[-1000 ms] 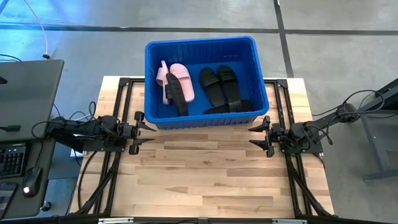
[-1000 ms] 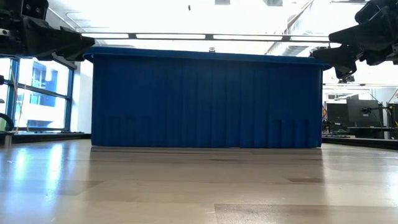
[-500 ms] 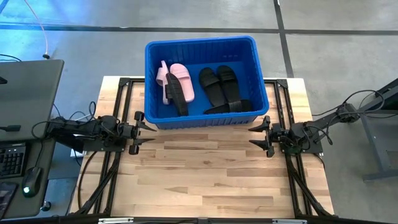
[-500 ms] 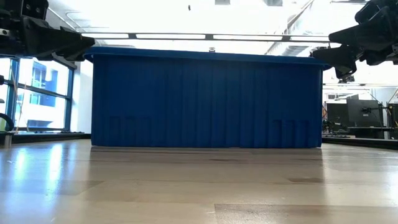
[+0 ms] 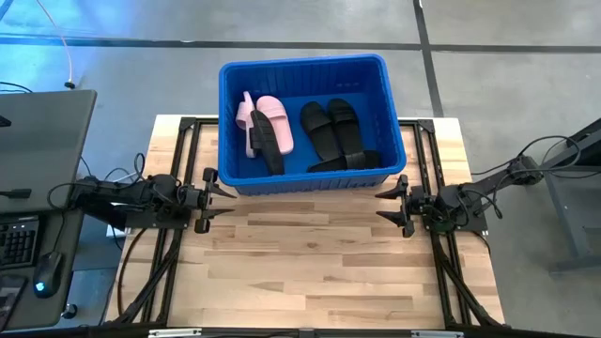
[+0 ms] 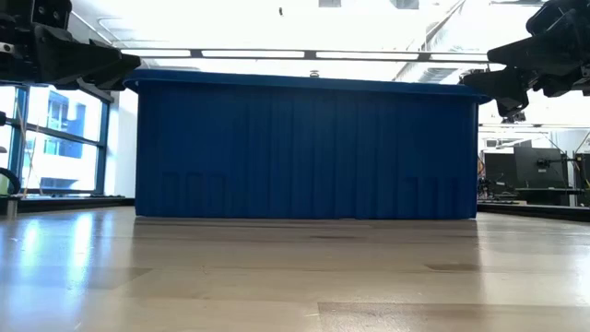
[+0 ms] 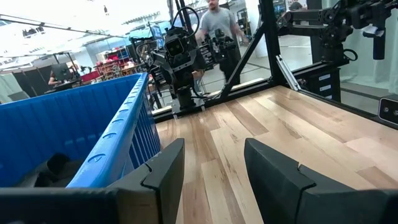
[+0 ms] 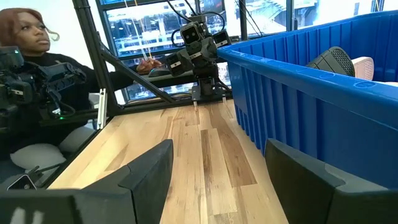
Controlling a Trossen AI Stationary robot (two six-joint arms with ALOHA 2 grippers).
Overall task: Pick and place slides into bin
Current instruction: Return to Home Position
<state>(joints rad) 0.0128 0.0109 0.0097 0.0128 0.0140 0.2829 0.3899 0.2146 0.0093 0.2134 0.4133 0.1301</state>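
Filling the lower centre of the high view, wooden table (image 5: 319,272). At upper centre, blue bin (image 5: 302,66). Inside, pink slides (image 5: 277,122) on the left with one black across them, black slides (image 5: 333,127) on the right. Just off the bin's lower-left corner, left gripper (image 5: 225,200), fingers spread, empty. Off the lower-right corner, right gripper (image 5: 381,206), likewise spread and empty.

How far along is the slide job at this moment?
Looks done: pink and black slides lie inside the blue bin, none on the table. Nothing in hand: left end effector and right end effector hang open beside the bin. Left: nothing.
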